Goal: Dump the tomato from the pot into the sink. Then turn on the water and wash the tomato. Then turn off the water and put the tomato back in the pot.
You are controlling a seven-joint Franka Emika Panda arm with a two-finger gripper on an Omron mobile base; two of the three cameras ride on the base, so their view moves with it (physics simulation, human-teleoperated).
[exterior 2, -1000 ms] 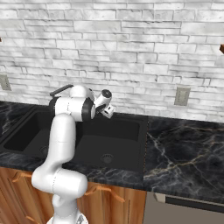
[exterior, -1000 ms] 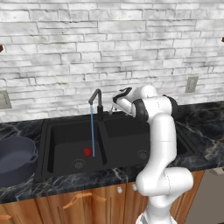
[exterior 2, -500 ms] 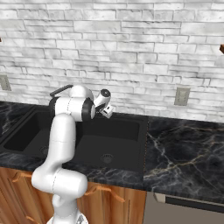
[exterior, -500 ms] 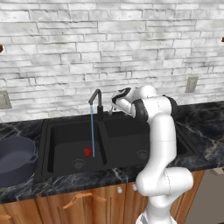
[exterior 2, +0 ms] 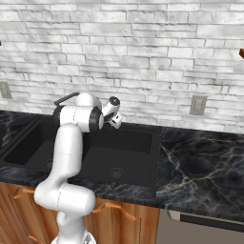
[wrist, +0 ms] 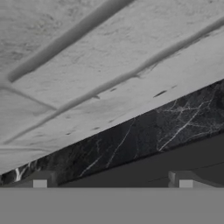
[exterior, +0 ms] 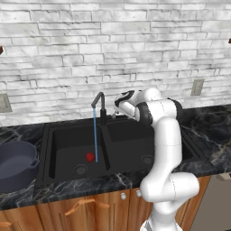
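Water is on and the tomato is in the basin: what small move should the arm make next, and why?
Probably reach back to the faucet to shut it off. A stream of water runs into the left basin of the sink, the tomato lies just beside it, and the open gripper hovers empty near the faucet. The pot waits on the counter.
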